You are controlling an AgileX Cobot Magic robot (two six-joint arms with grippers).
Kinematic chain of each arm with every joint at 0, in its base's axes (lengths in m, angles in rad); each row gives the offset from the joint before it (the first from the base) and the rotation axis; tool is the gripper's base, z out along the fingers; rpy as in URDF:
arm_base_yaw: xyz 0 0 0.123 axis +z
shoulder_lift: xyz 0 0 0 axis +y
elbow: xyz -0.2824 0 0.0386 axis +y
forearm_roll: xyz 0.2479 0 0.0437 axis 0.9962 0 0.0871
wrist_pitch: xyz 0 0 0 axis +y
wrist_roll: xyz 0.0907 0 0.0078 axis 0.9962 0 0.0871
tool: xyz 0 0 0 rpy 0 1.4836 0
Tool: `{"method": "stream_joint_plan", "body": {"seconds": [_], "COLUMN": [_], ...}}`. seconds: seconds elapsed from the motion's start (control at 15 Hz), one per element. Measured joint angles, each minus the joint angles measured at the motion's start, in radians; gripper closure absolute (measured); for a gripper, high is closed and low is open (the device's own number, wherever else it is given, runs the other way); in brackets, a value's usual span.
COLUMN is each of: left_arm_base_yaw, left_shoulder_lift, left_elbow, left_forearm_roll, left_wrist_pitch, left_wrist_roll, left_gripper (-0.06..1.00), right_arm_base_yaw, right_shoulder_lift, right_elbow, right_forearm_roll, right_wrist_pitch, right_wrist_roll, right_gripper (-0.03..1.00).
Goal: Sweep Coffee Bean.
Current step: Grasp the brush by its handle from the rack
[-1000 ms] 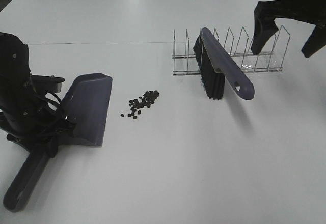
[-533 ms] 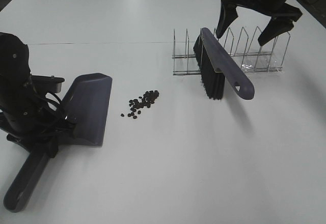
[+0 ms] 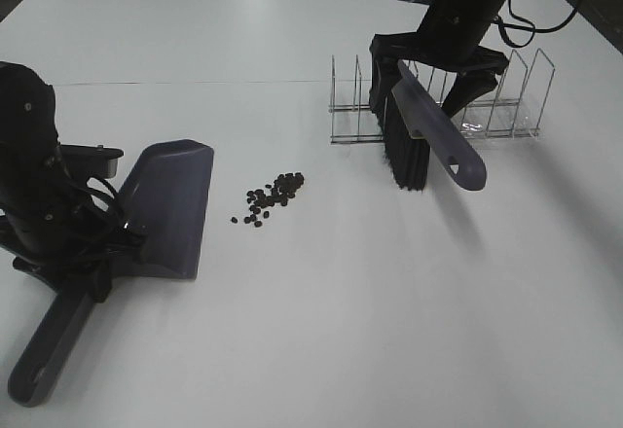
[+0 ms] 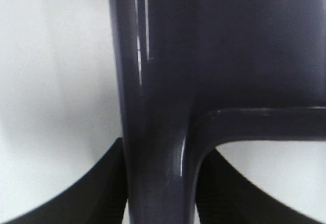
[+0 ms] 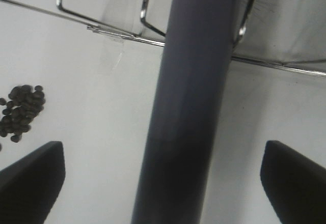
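The coffee bean (image 3: 271,197) scatter lies on the white table, just right of the purple dustpan (image 3: 170,204). My left gripper (image 3: 90,267) is shut on the dustpan's handle (image 4: 158,132), and its dark fingers (image 4: 94,196) press both sides of it. A purple brush (image 3: 433,131) with black bristles leans in the wire rack (image 3: 506,117). My right gripper (image 3: 421,92) is open and straddles the brush handle (image 5: 188,107), with its fingers (image 5: 30,178) well apart from it on either side. The beans (image 5: 20,112) also show in the right wrist view.
The rack's wire dividers (image 5: 117,30) stand close behind the brush. A thin seam (image 3: 195,83) runs across the table (image 3: 321,331) behind the dustpan.
My right gripper has come from the back right, down and to the left, and now straddles the brush handle. The left arm, the dustpan and the beans have not moved.
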Motion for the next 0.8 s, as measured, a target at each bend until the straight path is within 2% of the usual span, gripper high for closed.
{"method": "stream_joint_plan", "body": {"seconds": [0.53, 0.8], "left_arm_base_yaw": [0.000, 0.000], "left_shoulder_lift": [0.000, 0.000], "left_elbow": [0.000, 0.000], "left_forearm_roll": [-0.001, -0.001], "left_wrist_pitch": [0.003, 0.000], "left_wrist_roll": [0.000, 0.000], "left_gripper": [0.62, 0.62], "right_arm_base_yaw": [0.003, 0.003], "right_shoulder_lift": [0.022, 0.045], "right_elbow": [-0.010, -0.011], "right_forearm_roll": [-0.012, -0.052], "right_wrist_pitch": [0.000, 0.000], "right_wrist_roll": [-0.001, -0.001], "right_gripper": [0.01, 0.10]}}
